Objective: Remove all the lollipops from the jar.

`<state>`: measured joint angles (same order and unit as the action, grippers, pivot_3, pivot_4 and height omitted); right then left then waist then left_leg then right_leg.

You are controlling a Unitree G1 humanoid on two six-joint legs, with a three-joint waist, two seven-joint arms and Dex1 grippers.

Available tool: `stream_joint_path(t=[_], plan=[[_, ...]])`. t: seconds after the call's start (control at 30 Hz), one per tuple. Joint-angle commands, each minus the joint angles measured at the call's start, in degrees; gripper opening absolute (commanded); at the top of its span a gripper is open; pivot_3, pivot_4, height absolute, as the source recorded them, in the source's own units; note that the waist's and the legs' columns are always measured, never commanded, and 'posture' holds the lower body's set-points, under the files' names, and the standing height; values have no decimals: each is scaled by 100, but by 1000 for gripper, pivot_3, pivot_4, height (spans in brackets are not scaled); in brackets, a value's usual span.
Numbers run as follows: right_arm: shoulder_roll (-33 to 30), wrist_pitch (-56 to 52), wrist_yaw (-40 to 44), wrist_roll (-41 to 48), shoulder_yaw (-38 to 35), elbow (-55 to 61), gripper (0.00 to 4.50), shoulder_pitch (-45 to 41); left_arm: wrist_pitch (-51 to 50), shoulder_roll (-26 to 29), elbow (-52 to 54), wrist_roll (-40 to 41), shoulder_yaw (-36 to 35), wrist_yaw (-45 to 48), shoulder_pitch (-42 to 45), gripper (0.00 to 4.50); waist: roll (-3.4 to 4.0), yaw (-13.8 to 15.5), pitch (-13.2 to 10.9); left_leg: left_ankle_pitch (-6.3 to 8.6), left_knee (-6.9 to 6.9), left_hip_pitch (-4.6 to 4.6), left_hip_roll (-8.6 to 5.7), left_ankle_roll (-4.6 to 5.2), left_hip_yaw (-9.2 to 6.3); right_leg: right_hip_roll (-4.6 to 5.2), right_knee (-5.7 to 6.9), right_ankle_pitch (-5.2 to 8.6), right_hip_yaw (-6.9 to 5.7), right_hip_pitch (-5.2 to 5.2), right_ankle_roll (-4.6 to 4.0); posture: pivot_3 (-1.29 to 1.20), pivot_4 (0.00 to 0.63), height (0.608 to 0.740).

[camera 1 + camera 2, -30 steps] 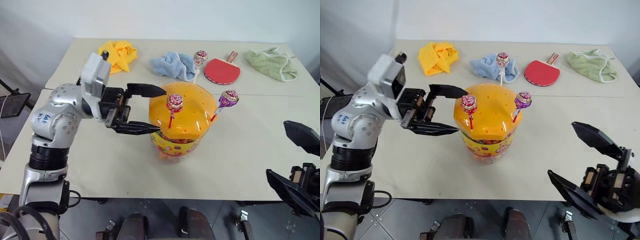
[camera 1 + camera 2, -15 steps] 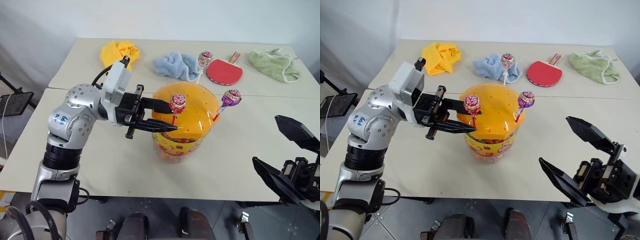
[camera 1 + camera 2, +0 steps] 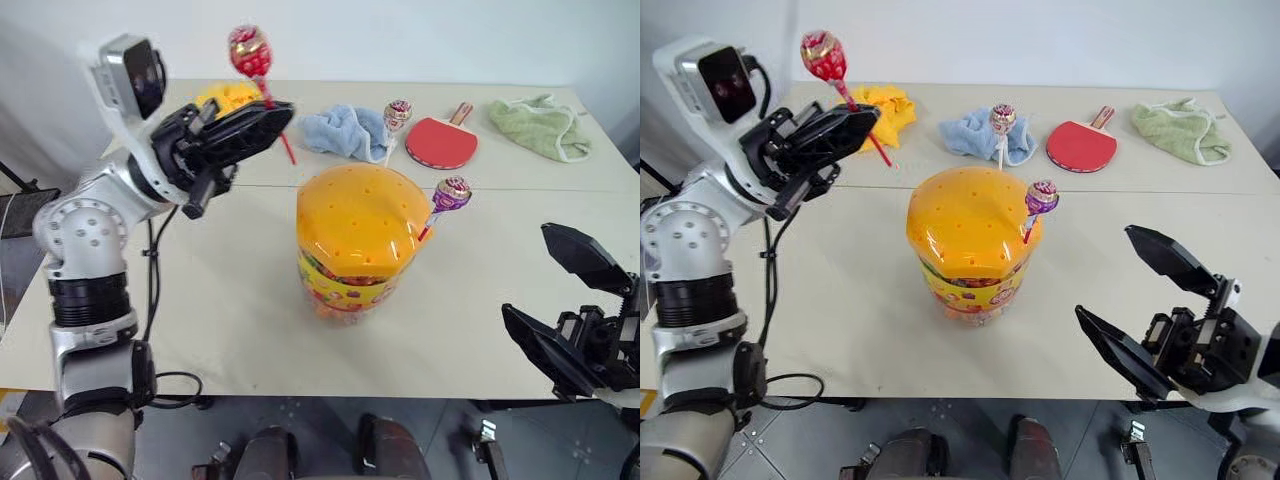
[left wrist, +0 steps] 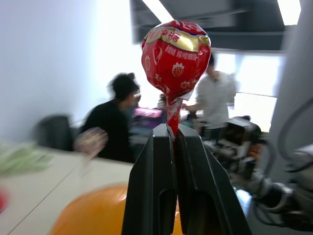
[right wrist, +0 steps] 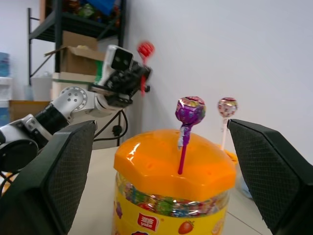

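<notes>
The right gripper [image 3: 1160, 310] sits high and near, its two fingers wide apart, holding nothing. In the middle of the table [image 3: 240, 300] stands the jar [image 3: 358, 245] — a purple lollipop [image 3: 451, 193] sticks up from its orange lid. The left gripper [image 3: 262, 120] is squeezed tight on a red lollipop [image 3: 249, 50], up in the air. Farther back, a pinkish lollipop [image 3: 398, 114] stands in the jar's lid, in front of a blue cloth [image 3: 345, 130].
</notes>
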<state>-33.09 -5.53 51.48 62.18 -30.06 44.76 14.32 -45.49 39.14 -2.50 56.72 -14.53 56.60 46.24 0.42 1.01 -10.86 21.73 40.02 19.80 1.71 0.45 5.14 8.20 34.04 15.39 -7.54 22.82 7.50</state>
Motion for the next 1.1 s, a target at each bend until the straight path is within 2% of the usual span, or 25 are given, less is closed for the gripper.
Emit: stream_joint_path(t=[0.03, 0.1, 0.2, 0.27, 0.33, 0.5, 0.53, 0.63, 0.73, 0.8, 0.9, 0.97, 1.07, 1.1], plan=[[-282, -50, 416, 89, -34, -43, 4500, -70, 157, 924, -282, -1134, -35, -345, -682, 48, -1, -7, 0, 1, -3, -3, 1, -1, 7, -1, 0, 0, 0, 0, 0, 0, 150, 740], [-489, -105, 837, 4, 127, -96, 4500, -140, 121, 1480, -428, -1588, -163, -471, -1469, 48, 0, -32, 0, 3, -8, -3, 4, -4, 9, -6, -2, 0, 1, 3, 0, 0, 150, 740], [-715, -307, 1227, 118, 458, -153, 4500, -287, -436, 2178, -420, -1819, -399, -491, -2680, 48, -11, -40, 2, 9, -18, 0, 10, -7, 17, -9, -1, 0, 9, 22, -1, 0, 150, 740], [-828, -368, 1590, 46, 641, -212, 4500, -307, -501, 2503, -251, -2078, -417, -453, -3350, 48, -33, 7, 2, 10, -6, 39, 12, -7, 17, -9, 13, 0, 10, 63, -1, 0, 150, 740], [-873, -365, 1888, -132, 825, -315, 4500, -319, -471, 2624, -147, -2262, -483, -531, -3752, 48, -42, 83, 2, 10, -1, 51, 11, -8, 14, -8, 17, 0, 10, 75, -1, 0, 150, 740], [-863, -344, 2234, -491, 1142, -700, 4500, -399, -802, 2474, 208, -2192, -781, -677, -4278, 48, -52, 149, 8, 13, 6, 49, 10, -3, 26, -7, 8, 2, 21, 69, -5, 0, 150, 740], [-883, -398, 2222, -512, 1141, -778, 4500, -376, -818, 2468, 305, -2208, -809, -670, -4379, 263, -52, 146, 8, 13, 5, 47, 10, -3, 30, -7, 10, 2, 23, 70, -5, 0, 150, 740], [-921, -494, 2123, -595, 1063, -918, 4500, -301, -735, 2464, 289, -2329, -941, -689, -4531, 953, -52, 100, 8, 14, 3, 44, 12, -5, 36, -8, 24, 2, 25, 78, -5, 0, 150, 740], [-1191, -1001, 957, -1298, 728, -1111, 4500, -257, -36, 2567, -308, -2455, -1272, -349, -4379, 1893, -52, 52, 9, 15, 3, 42, 12, -8, 39, -8, 40, 3, 24, 85, -6, 0, 150, 740], [-1189, -1315, 529, -1025, 620, -1141, 4500, -324, 427, 2458, -439, -2053, -1631, 395, -4185, 2482, -55, 36, 10, 15, 4, 43, 13, -8, 47, -6, 39, 4, 25, 88, -9, 0, 150, 740], [-1050, -1473, 375, -478, 467, -1122, 4500, -494, 1472, 2112, -453, -1762, -1919, 1288, -3893, 2482, -55, 38, 11, 16, 4, 42, 17, -10, 53, -6, 43, 7, 22, 92, -13, 0, 150, 740], [-1013, -1570, 194, -277, 355, -1127, 4500, -605, 1740, 1870, -193, -1675, -1887, 1346, -3676, 2482, -54, 42, 11, 16, 4, 41, 17, -11, 55, -6, 44, 7, 23, 91, -13, 0, 150, 740], [-807, -1568, -409, -133, 331, -1170, 4500, -1101, 1090, 1283, 595, -569, -1907, 1091, -3165, 2482, -57, 41, 12, 16, 9, 41, 15, -11, 54, -4, 51, 5, 24, 90, -10, 0, 150, 740], [-784, -1592, -510, -141, 365, -1182, 4500, -1235, 893, 1132, 891, -269, -1827, 1008, -3065, 2657, -58, 35, 13, 16, 14, 42, 15, -11, 53, -4, 55, 4, 25, 90, -9, 0, 150, 740]])
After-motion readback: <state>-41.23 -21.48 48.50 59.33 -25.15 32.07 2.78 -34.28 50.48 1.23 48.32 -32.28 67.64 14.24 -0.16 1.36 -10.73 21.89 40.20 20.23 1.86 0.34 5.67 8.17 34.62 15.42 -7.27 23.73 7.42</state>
